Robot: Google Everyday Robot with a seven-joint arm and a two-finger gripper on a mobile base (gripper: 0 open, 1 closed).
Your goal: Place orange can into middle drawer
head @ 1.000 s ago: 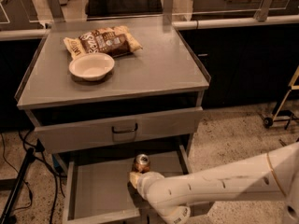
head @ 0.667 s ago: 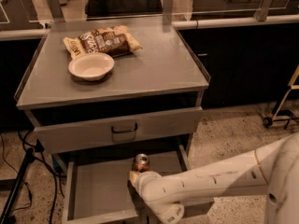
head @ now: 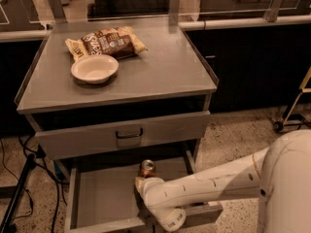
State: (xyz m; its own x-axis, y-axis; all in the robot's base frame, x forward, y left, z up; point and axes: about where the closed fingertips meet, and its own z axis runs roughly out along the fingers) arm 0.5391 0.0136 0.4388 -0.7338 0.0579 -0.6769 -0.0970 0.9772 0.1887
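The orange can (head: pixel 147 168) is upright in the open middle drawer (head: pixel 104 198), toward its back right, with its silver top showing. My gripper (head: pixel 140 182) reaches into the drawer from the right, at the end of the white arm. It sits right at the can's lower front side and hides the can's lower part. I cannot tell whether it is in contact with the can.
The grey cabinet top (head: pixel 160 76) carries a white bowl (head: pixel 94 68) and a brown-and-cream snack bag (head: pixel 106 42). The upper drawer front with a dark loop handle (head: pixel 129 133) is nearly shut above the open drawer. Cables and a stand leg (head: pixel 19 188) lie at the left.
The can stays at the same spot in the drawer. My arm's forearm and elbow have shifted a little, filling more of the lower right of the view.
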